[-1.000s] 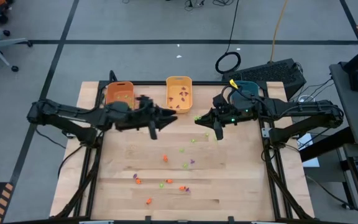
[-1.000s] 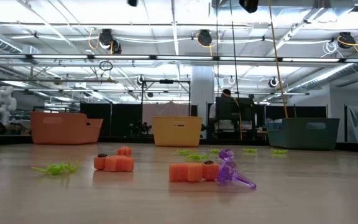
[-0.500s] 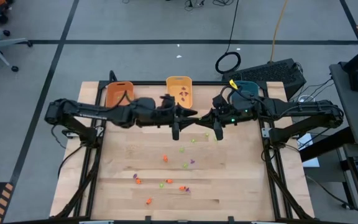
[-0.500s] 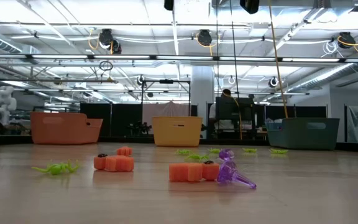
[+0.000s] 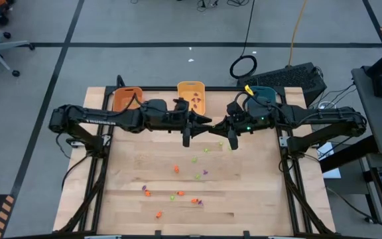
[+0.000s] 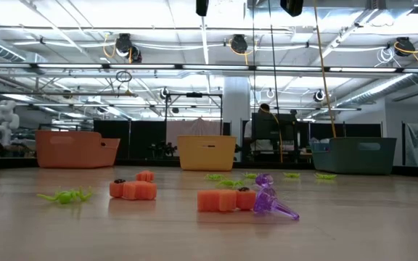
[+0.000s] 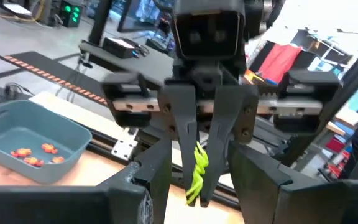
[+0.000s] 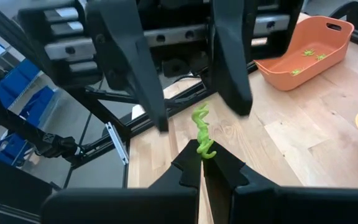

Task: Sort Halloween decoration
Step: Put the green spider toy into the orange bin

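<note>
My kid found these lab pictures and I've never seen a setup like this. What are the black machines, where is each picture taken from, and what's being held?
These are two dark robot arms at a pale wooden table. One camera looks straight down, one sits at table height, and one rides on each wrist. Tiny orange, light green and purple trinkets are scattered on the wood. Three oblong plastic bins stand along the far edge: orange, yellow and teal. The right gripper is shut on a light green trinket. The left gripper faces it, fingers open on either side of that trinket, as if taking it over.
</note>
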You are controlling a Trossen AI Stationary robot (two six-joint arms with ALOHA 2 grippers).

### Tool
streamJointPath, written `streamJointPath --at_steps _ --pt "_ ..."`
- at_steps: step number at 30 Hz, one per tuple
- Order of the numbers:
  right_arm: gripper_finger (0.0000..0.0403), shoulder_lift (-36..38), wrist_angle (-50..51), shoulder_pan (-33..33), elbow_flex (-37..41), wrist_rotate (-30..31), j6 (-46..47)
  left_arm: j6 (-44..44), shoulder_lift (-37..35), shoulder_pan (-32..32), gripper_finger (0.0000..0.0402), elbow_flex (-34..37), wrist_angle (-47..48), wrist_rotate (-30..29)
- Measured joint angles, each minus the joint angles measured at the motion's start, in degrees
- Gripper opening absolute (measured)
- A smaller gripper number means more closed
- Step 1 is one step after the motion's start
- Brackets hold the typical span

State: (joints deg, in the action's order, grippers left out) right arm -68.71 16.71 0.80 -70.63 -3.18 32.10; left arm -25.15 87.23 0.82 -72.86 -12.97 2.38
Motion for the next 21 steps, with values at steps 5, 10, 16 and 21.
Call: streamJointPath --at_steps 5,10,16,21 --pt "0.0 0.0 0.0 0.0 0.0 0.07 0.0 -0.04 1.28 -0.26 0.0157 0.0 -0.29 1.52" --pt "0.0 0.0 0.01 0.0 0.0 0.11 0.0 -0.02 1.32 -0.24 0.0146 0.0 -0.37 0.07" --pt "0.0 0.0 0.25 -0.02 0.0 0.14 0.0 -0.04 1.3 -0.24 0.0107 0.0 -2.34 -0.49" --pt "0.0 0.0 0.33 -0.02 0.0 0.13 0.0 -0.07 1.32 -0.24 0.0072 0.0 -2.07 -0.05"
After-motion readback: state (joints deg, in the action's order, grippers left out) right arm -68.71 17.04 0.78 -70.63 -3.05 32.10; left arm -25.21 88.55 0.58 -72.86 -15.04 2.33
